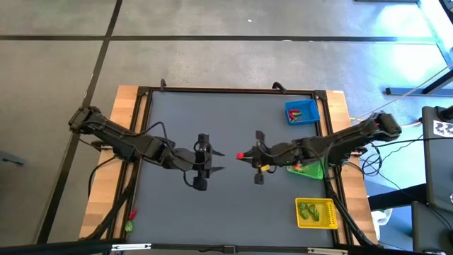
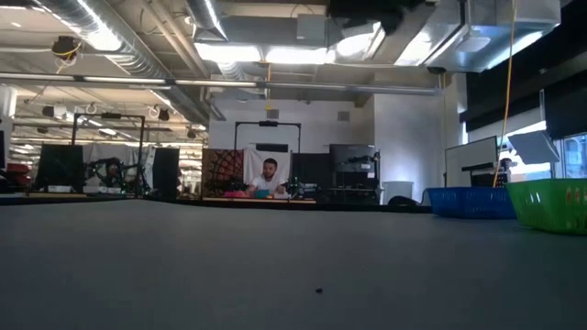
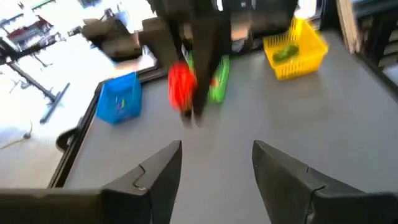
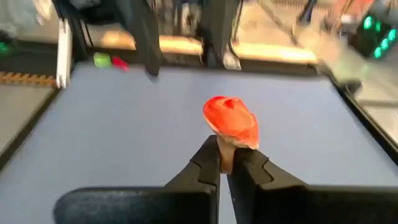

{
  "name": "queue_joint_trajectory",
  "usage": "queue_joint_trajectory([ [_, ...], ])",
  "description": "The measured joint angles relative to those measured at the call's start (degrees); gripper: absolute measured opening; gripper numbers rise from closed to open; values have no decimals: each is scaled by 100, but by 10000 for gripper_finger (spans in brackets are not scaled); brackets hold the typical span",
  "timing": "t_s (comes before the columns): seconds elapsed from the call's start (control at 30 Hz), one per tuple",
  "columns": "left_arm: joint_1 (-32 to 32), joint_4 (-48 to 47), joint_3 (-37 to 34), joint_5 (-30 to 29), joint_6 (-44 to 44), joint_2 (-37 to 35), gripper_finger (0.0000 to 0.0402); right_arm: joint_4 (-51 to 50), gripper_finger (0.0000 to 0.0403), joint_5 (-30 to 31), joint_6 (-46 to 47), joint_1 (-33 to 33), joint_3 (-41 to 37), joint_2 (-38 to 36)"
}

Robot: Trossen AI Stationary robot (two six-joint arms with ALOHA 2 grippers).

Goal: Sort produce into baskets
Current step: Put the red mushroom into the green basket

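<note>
Right wrist view shows the right gripper (image 4: 225, 163) clamped on a red produce piece (image 4: 231, 121) mid-table; the left gripper (image 3: 216, 163) stands spread, empty. I'd carry it level, releasing low inside its basket (image 1: 302, 112).

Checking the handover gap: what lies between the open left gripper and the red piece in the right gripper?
Nothing. In the high view only bare grey mat separates the left gripper from the red piece pinched by the right gripper; the left wrist view agrees.
</note>
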Motion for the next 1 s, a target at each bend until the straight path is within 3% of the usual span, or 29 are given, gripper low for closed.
queue_joint_trajectory([
  [0.33, 198, -541, -13, -37, -100, 24, 196, -3586, 16, 37, 1717, -2, 0, -1206],
  [0.6, 524, -738, -13, -48, -540, 24, 196, -6485, 18, -412, 4046, -1, -96, -1385],
  [1.0, 606, -786, -13, -31, -677, 26, 196, -7005, 19, -2005, 5807, 0, -1487, -1379],
])
